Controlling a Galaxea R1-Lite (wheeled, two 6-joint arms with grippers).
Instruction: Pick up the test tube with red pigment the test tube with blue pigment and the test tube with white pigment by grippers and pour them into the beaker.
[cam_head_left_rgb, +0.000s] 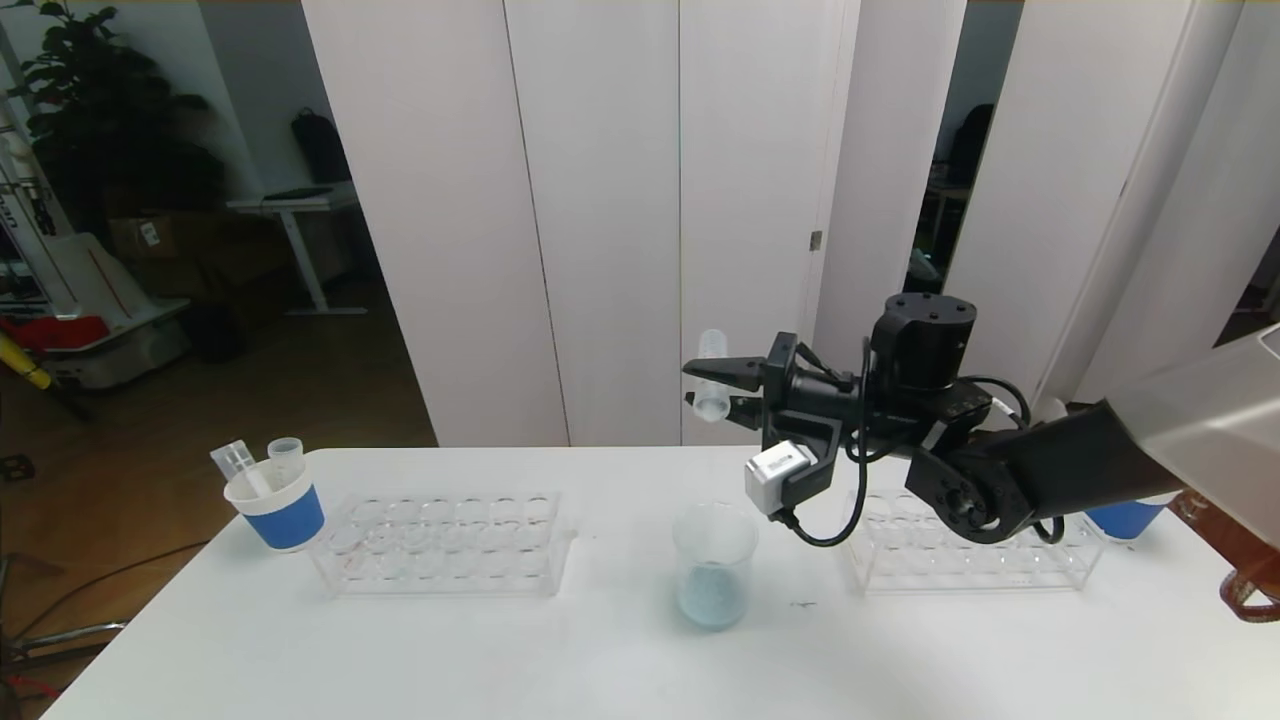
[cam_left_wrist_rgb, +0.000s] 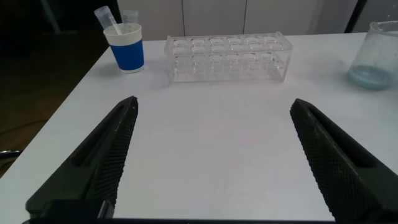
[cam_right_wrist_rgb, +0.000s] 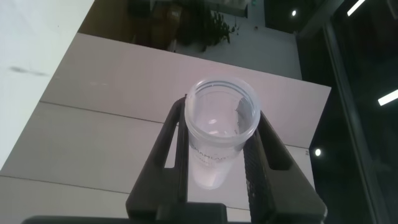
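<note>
My right gripper (cam_head_left_rgb: 705, 386) is shut on a slim clear test tube (cam_head_left_rgb: 712, 375), mouth tipped down, with its rounded bottom up; I take it for the test tube with white pigment. It hangs high above and behind the beaker (cam_head_left_rgb: 714, 565). The right wrist view looks into the tube's open mouth (cam_right_wrist_rgb: 221, 118) between the fingers (cam_right_wrist_rgb: 171, 134). The clear beaker stands at the table's middle with pale blue pigment at its bottom; it also shows in the left wrist view (cam_left_wrist_rgb: 376, 56). My left gripper (cam_left_wrist_rgb: 214, 104) is open and empty over bare table. No tube with blue or red pigment is in view.
A clear empty rack (cam_head_left_rgb: 445, 545) stands left of the beaker, another rack (cam_head_left_rgb: 970, 560) right of it under my right arm. A blue-banded white cup (cam_head_left_rgb: 280, 505) at the far left holds two clear tubes. A second such cup (cam_head_left_rgb: 1125, 518) sits far right.
</note>
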